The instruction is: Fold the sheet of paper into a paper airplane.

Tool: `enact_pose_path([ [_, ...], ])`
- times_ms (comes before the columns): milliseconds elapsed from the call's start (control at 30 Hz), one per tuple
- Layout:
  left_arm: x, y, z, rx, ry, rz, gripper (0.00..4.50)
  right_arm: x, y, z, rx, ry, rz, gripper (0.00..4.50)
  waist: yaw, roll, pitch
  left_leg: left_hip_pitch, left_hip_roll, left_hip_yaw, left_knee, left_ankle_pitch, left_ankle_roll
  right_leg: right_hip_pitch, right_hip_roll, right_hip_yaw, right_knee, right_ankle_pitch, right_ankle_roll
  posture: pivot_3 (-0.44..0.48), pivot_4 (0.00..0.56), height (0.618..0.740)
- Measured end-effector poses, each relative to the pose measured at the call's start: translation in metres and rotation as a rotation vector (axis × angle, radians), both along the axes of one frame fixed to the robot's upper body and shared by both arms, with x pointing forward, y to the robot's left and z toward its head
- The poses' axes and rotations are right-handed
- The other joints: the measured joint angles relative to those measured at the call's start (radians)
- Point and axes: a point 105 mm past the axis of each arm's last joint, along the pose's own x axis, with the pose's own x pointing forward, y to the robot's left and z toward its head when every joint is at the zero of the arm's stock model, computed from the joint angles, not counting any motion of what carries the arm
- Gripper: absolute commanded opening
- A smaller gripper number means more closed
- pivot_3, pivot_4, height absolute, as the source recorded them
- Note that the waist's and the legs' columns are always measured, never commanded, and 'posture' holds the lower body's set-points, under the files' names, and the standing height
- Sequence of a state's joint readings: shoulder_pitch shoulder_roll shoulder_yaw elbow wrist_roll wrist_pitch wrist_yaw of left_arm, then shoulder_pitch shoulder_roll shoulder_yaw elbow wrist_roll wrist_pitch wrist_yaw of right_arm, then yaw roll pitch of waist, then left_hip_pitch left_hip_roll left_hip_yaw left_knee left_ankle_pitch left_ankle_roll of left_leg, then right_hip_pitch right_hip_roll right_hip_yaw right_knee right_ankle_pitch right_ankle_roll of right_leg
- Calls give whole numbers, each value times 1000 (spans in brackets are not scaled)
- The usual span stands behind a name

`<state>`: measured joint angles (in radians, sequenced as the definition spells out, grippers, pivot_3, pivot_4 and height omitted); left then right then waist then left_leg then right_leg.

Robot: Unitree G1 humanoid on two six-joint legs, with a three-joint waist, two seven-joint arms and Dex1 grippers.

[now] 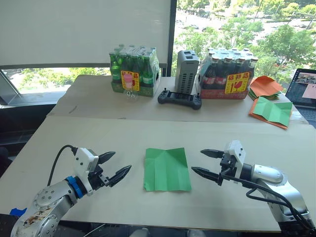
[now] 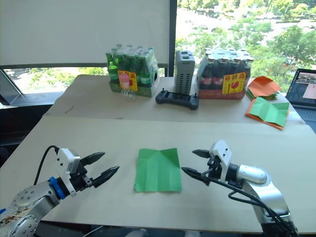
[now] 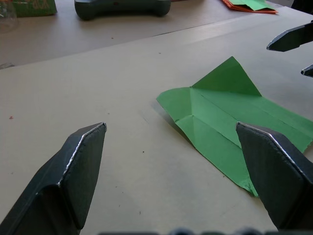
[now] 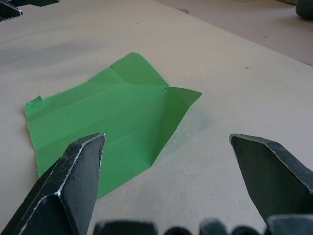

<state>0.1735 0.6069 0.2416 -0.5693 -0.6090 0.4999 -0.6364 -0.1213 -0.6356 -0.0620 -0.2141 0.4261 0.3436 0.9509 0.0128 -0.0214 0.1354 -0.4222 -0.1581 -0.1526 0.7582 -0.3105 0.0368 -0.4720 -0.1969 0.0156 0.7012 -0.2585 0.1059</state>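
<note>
The sheet of paper [image 1: 167, 169] looks light and floppy; pinch a lifted edge. Left tool [image 1: 113, 168] and right tool [image 1: 205, 162] gape wide, empty.

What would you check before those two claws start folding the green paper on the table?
1. Sheet of paper lies between the claws, touching neither: ok.
2. Left claw open: ok.
3. Right claw open: ok.
4. Paper flat: not ok, its far edge lifts along the creases.
5. Table around the sheet free of clutter: ok; bottle packs and controller sit far back.
6. Paper airplane shape formed: not ok, only creases so far.
</note>
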Motion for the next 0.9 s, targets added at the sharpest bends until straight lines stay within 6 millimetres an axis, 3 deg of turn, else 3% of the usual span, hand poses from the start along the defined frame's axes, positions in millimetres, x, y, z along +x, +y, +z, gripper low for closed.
enact_pose_path([
  [233, -1, -3, 2, -24, 9, -20, 4500, 1, 1, -3, 1, 16, -10, 4494, 0, 0, 0, 0, 0, 0, 0, 0, 0, 0, 0, 0, 0, 0, 0, 0, 150, 675],
  [367, -3, -10, 5, -40, 7, -79, 3343, 1, 0, -3, 0, 19, -18, 4500, 0, 0, 0, 0, 0, 0, 0, 0, 0, 0, 0, 0, 0, 0, 0, 0, 150, 675],
  [533, 13, -41, 13, -11, -44, -259, 1669, 3, 3, -5, 10, 28, -29, 4500, 9, 0, 0, 0, 0, 0, 1, 0, 0, 1, 0, 0, 0, 0, 0, 0, 150, 675],
  [700, 29, -61, -6, 35, 2, -368, 24, 4, 2, -6, 3, 30, -43, 4500, 1, 0, 0, 0, 0, 0, 0, 0, 0, 1, 0, -1, 0, 0, 0, 0, 150, 675],
  [900, 38, -84, -36, 59, 74, -454, 24, 6, 0, -8, -8, 29, -61, 4500, -1, 0, 0, -1, 0, -1, 2, 0, 0, 1, 0, -1, 0, 0, 0, 0, 150, 675],
])
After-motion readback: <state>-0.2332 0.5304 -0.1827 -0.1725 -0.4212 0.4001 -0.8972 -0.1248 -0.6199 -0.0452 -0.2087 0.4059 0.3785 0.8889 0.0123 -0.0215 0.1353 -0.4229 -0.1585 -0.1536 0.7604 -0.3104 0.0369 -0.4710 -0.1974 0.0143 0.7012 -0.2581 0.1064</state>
